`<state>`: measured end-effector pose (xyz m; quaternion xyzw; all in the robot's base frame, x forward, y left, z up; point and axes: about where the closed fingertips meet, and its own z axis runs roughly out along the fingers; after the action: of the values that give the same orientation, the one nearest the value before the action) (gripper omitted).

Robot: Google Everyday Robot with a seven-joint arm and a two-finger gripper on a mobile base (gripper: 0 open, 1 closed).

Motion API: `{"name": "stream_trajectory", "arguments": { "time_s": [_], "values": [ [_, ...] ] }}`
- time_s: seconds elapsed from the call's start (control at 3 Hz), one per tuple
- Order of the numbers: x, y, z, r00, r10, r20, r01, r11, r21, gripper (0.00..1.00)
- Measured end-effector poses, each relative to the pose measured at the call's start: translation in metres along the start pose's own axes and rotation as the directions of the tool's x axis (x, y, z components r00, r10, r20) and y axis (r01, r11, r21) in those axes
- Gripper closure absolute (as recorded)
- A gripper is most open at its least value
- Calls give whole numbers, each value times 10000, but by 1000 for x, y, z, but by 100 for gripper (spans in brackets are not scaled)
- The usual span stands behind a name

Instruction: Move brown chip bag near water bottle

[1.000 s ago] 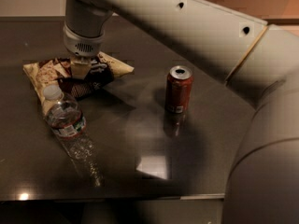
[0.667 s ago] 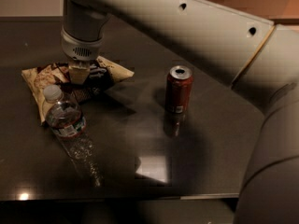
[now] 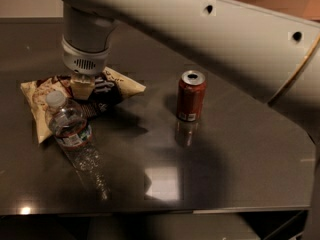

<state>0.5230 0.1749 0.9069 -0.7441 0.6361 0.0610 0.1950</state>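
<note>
The brown chip bag (image 3: 107, 91), dark brown in the centre with pale tan edges, lies on the dark table at the left. The water bottle (image 3: 70, 126), clear with a white cap and a label band, stands just in front of it and overlaps the bag's left part. My gripper (image 3: 82, 86) points down from the wrist onto the middle of the bag and is shut on it. The bag's left half is partly hidden behind the bottle.
A red-brown soda can (image 3: 191, 96) stands upright at mid table, to the right of the bag. My large pale arm (image 3: 215, 39) spans the top and right of the view. The table's front edge (image 3: 160, 211) runs along the bottom.
My gripper and the chip bag have shifted together a little toward the front, closer to the bottle. The bottle and the can have not moved.
</note>
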Motion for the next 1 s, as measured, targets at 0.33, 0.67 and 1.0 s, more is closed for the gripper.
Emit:
{"name": "stream_trajectory", "arguments": {
  "time_s": [0.33,0.67,1.0],
  "values": [
    [1,11,0,9998,204,-3,-204,9997,-144,83],
    [5,16,2,9993,365,20,-364,9989,-290,59],
    [11,17,1,9990,438,-60,-440,9985,-315,36]
  ]
}}
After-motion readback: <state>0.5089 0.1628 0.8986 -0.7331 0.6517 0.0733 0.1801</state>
